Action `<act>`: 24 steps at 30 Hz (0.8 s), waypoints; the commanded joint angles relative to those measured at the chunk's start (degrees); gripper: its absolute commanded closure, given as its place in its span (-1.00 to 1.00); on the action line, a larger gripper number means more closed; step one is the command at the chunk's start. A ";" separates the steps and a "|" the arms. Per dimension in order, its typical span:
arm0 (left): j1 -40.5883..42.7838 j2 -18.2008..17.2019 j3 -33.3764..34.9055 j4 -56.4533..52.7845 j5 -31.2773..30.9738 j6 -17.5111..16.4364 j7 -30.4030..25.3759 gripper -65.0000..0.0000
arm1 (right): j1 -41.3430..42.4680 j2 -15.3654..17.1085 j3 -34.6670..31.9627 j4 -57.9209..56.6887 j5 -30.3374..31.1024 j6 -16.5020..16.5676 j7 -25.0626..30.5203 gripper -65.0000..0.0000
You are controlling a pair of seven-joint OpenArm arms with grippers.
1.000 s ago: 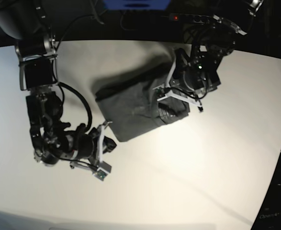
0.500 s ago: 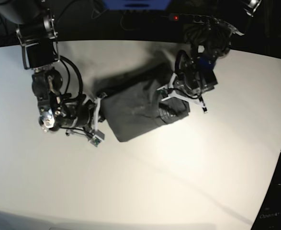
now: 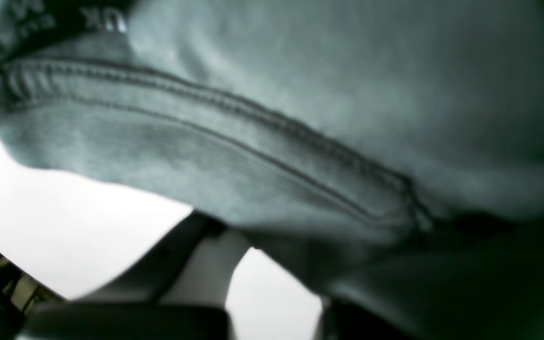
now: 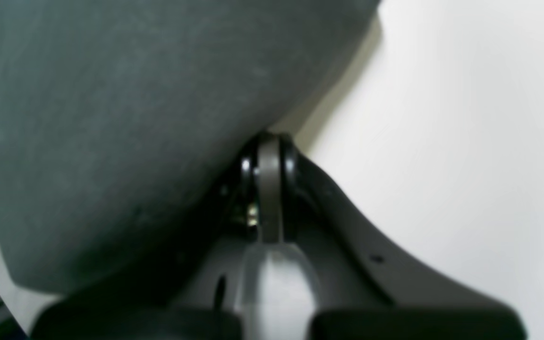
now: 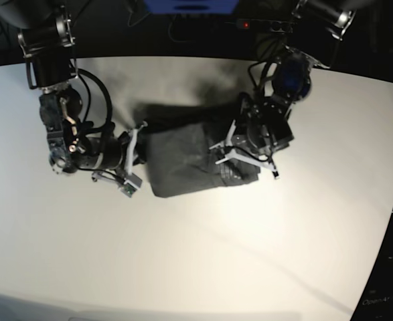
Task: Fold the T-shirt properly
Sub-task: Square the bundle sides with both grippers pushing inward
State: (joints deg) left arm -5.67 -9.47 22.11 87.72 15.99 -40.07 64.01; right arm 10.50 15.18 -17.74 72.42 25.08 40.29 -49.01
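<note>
Base view: one T-shirt (image 5: 183, 157), two hands.

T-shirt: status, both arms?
Left gripper shut, on the T-shirt's edge. Right gripper shut, at the opposite edge; grip unclear. Shirt in a compact fold on the table. Nothing in the way.

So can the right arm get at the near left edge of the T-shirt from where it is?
Probably yes. The right gripper is already at that edge of the T-shirt, its fingers shut against the cloth, and nothing lies between them on the table.
</note>
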 commanded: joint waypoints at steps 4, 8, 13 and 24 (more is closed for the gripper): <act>-2.99 2.13 0.00 -5.39 -2.14 0.07 -4.18 0.91 | -1.67 3.15 1.08 0.06 -2.80 -0.29 -2.46 0.99; -5.80 2.49 0.00 -9.09 -2.14 0.07 -6.56 0.91 | -4.57 4.29 3.10 0.06 -2.80 -0.29 -0.26 0.99; -11.34 2.40 -0.35 -9.53 -2.14 0.07 -6.65 0.91 | -8.17 5.52 3.45 0.32 -2.71 -0.29 1.59 0.99; -17.67 4.33 -6.68 -6.62 -2.05 0.07 -3.92 0.91 | -17.84 5.08 7.06 12.46 -2.97 -0.29 1.85 0.99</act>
State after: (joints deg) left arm -21.89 -5.08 15.73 80.01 13.34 -40.29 60.40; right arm -6.79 19.55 -10.59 85.19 25.74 40.27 -42.54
